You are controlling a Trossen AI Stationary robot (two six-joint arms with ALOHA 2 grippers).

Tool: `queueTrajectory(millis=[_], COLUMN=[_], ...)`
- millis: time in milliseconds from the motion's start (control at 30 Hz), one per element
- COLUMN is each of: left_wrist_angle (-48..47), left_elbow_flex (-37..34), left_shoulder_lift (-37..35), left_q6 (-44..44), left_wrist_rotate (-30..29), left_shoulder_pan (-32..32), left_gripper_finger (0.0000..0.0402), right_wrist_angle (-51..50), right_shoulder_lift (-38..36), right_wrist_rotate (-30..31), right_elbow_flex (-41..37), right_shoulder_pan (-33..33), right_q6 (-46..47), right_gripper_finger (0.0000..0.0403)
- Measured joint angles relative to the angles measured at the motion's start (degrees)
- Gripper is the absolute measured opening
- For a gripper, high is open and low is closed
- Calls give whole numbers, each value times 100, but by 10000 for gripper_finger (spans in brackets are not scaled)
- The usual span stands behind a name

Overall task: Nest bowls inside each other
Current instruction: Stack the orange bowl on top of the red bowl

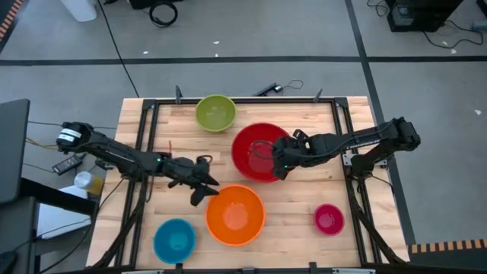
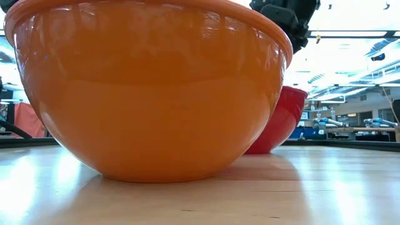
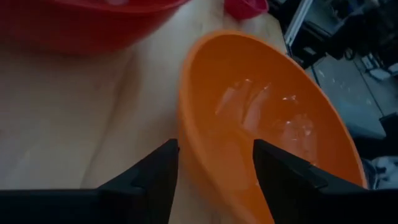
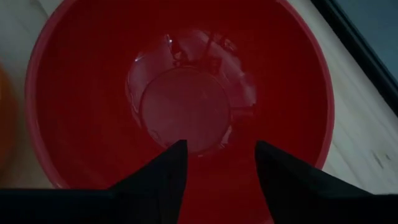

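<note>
A light wooden table [image 1: 304, 202] fills the middle of the overhead frame, bearing five bowls that sit apart from one another. A green bowl [image 1: 215, 113] stands at upper centre, with a large red bowl [image 1: 255, 164] just below and to its right. An orange bowl [image 1: 235, 215] sits at lower centre, a blue bowl [image 1: 174, 239] at lower left and a small pink bowl [image 1: 329, 218] at lower right. A dark metal frame [image 1: 344, 125] edges the tabletop.
</note>
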Motion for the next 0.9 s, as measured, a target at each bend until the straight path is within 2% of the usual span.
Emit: queueTrajectory(millis=[233, 333, 433, 600, 633, 733, 900], left_wrist_angle=[-1058, -1240, -1329, -1565, -1571, -1756, -2310], left_elbow_flex=[616, 732, 818, 1024, 1084, 1245, 1781], left_shoulder_lift=[615, 757, 791, 757, 755, 755, 655], left_q6=[86, 72, 51, 403, 534, 632, 822], left_wrist_rotate=[-25, 11, 276, 634, 740, 915, 841], left_shoulder_pan=[58, 163, 172, 176, 184, 221, 373], left_gripper_finger=[213, 201, 159, 32, 20, 16, 13], right_wrist_angle=[-105, -121, -157, -196, -226, -286, -451], right_shoulder_lift=[-16, -19, -19, -19, -19, -19, -19], right_wrist_rotate=[-51, -52, -46, 141, 176, 192, 246], right_elbow_flex=[0, 0, -2, -2, -2, -2, -2], right_shoulder_pan=[-61, -96, -101, -90, -90, -90, -83], right_q6=[-256, -325, -341, -461, -487, -566, -542], right_gripper_finger=[195, 195, 195, 195, 195, 193, 182])
